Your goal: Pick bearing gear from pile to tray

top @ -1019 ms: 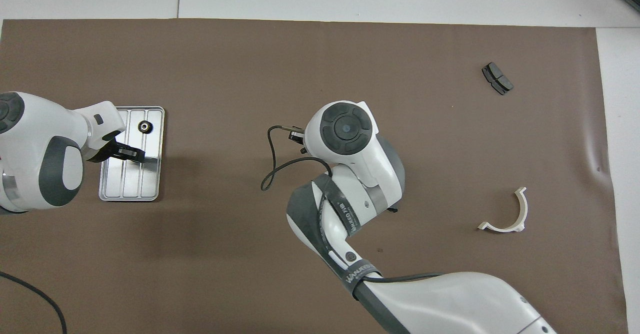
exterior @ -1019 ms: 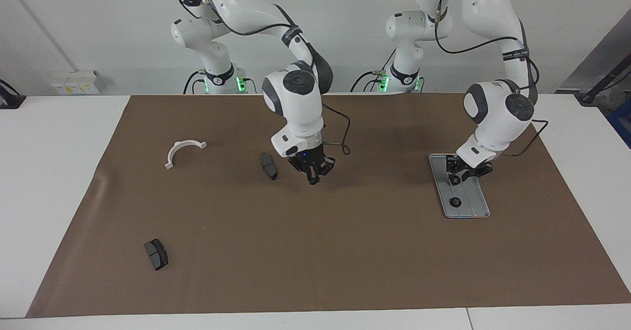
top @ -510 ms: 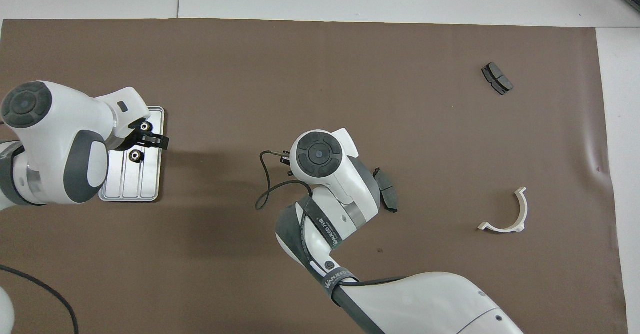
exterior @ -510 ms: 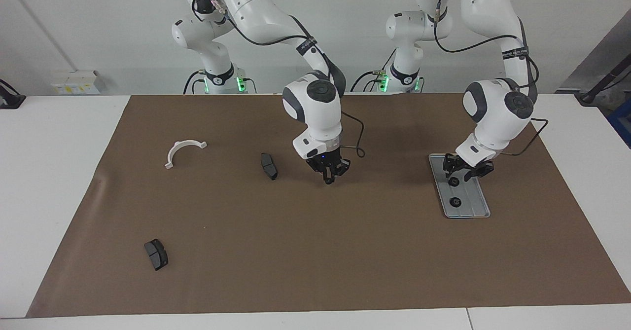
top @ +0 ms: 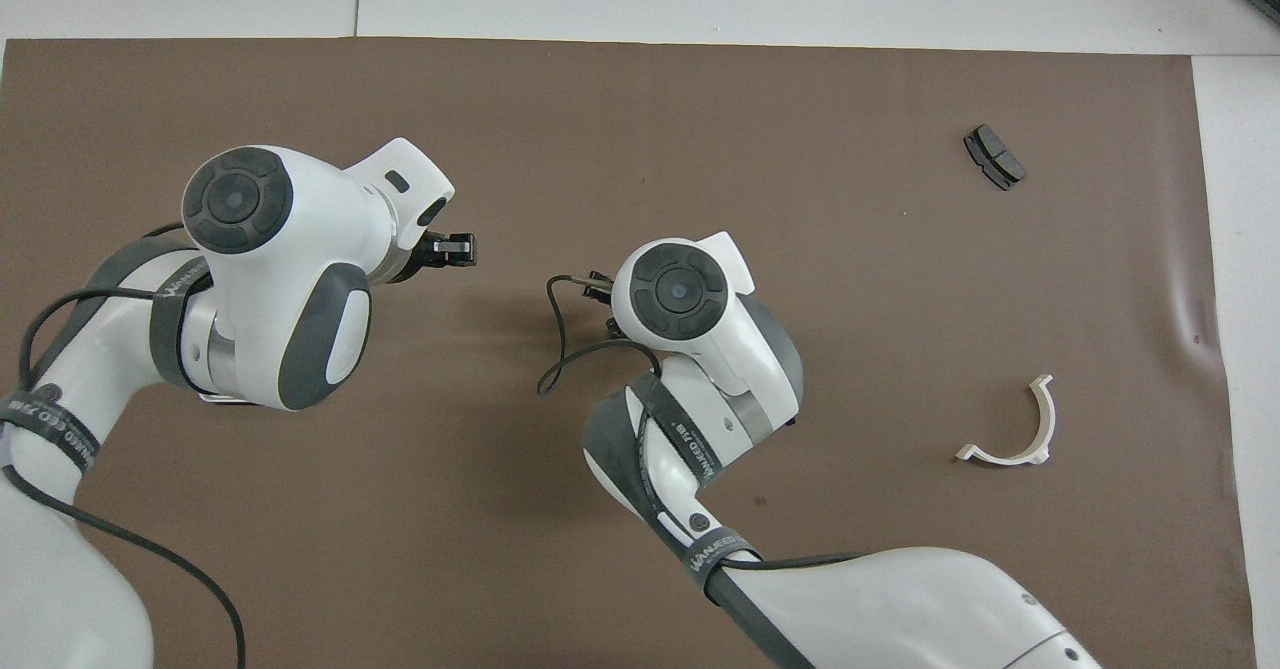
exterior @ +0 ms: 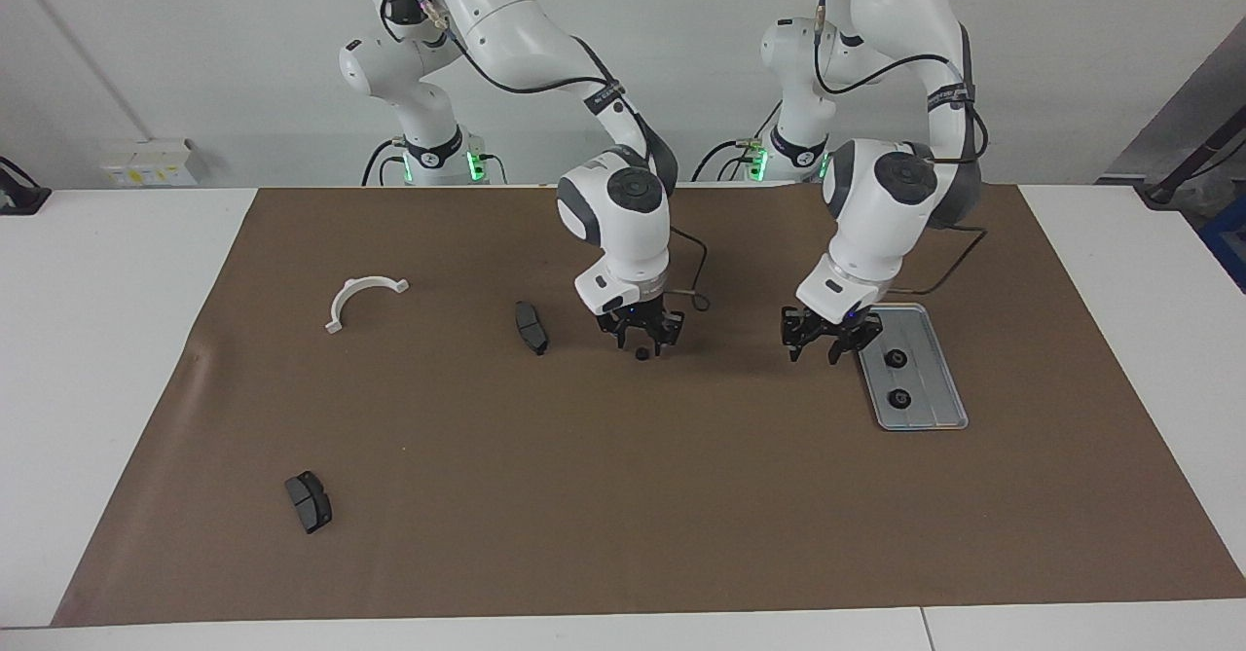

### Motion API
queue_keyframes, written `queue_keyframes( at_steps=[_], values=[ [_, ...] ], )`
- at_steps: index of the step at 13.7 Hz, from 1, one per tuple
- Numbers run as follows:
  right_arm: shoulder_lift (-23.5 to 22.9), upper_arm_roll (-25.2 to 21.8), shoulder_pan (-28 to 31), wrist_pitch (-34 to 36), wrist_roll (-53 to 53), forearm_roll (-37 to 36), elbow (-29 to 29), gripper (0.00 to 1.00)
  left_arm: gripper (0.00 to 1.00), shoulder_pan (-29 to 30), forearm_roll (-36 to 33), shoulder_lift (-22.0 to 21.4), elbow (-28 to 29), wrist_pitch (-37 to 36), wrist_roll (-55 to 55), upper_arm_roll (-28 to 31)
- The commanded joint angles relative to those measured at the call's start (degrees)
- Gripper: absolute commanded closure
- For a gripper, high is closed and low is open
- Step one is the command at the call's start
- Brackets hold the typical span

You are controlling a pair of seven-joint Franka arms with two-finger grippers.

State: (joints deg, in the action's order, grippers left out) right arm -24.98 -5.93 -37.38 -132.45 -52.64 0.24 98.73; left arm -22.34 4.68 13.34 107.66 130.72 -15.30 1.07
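My arms (exterior: 623,213) wear glossy white plastic shells with matt grey caps at the joints. Under them a matt brown mat (exterior: 623,495), cloth or paper by its look, covers the smooth white counter (exterior: 97,340), lying flat but for a small crease near the half-ring bracket (exterior: 362,297), which is smooth white plastic. The tray (exterior: 933,408) is dull silver-grey metal, grooved lengthwise. The brake pads (exterior: 309,501) beside the bracket look dark and matt.

Three small black gears (exterior: 895,359), two brake pads (exterior: 531,327), one white bracket (exterior: 362,299), one tray (exterior: 936,406).
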Motion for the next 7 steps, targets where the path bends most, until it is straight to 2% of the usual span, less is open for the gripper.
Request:
queue_keyframes(
  at_steps=[1,3,7],
  values=[
    [5.46,0.57,5.2,2.36,5.24,-1.03,2.09,0.0,0.45,-5.41,1.56,7.73,-10.76,-3.35,-7.08,1.22],
    [7.65,0.65,8.71,3.95,9.81,-1.03,2.17,0.0,0.47,-7.71,1.3,12.04,-16.58,-5.12,-10.52,1.22],
    [11.35,0.57,14.95,7.2,17.99,-1.03,2.0,0.0,0.5,-12.63,0.68,14.43,-17.31,-4.95,-12.12,1.31]
  ],
)
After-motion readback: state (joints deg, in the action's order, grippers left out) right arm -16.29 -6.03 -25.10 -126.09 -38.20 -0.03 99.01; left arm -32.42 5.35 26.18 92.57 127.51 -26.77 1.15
